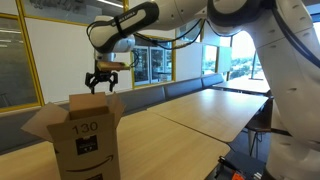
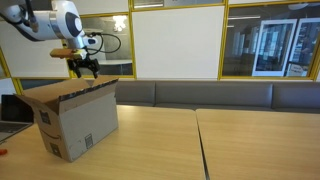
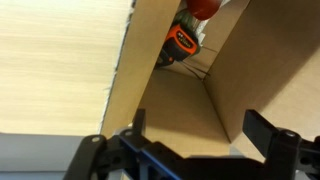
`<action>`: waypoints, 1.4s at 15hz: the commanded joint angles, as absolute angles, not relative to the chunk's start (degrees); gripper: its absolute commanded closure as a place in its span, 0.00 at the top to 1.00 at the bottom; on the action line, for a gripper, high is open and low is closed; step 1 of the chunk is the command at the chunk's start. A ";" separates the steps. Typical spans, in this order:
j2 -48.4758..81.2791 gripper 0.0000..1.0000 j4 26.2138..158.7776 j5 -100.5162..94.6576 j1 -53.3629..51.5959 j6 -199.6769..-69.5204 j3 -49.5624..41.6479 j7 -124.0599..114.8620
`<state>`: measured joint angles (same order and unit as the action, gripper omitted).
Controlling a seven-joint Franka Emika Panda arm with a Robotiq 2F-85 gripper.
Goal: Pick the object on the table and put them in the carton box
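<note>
The gripper (image 1: 102,86) hangs above the carton box (image 1: 85,140) at left, jaws spread wide, empty. Inside (wrist view) lies an orange-and-black item (image 3: 182,42).

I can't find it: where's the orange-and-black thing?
In the wrist view, the orange-and-black thing lies inside the carton box, in a corner beside a reddish item.

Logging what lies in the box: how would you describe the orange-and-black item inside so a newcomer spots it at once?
Find the big brown carton box on the wooden table. In the wrist view, follow its inside corner down to the bottom, where small things lie. The orange-and-black item has a bright orange rim around black and sits right beside a plain reddish item.
</note>
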<state>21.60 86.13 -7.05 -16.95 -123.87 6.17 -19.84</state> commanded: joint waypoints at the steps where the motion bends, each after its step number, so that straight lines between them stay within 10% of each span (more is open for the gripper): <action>1: 9.04 1.00 94.73 -12.49 -17.52 -123.82 4.16 -26.07; 21: -39.15 1.00 143.33 0.52 -10.35 -117.45 1.05 -0.79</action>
<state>-34.62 140.55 -3.17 -9.09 -119.38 3.72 -11.25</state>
